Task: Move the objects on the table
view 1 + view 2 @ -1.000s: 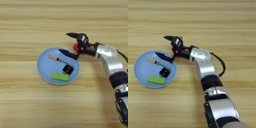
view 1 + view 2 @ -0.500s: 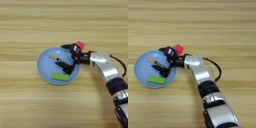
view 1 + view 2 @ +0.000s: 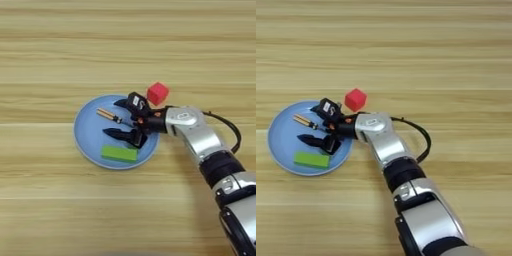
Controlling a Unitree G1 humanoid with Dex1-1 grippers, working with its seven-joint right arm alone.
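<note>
In the left eye view, the gripper (image 3: 119,118) is wide open over the round blue plate (image 3: 86,141), holding nothing; the flat green block (image 3: 119,153) and thin screwdriver (image 3: 108,115) lie inside. In the right eye view, the red cube (image 3: 356,99) sits on the wooden table (image 3: 456,60), just beyond the plate's far right rim.

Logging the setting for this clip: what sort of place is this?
Probably a lab or test bench for tabletop manipulation: a bare wooden table, a blue plate holding a green block and a small screwdriver, and a red cube beside the plate.
</note>
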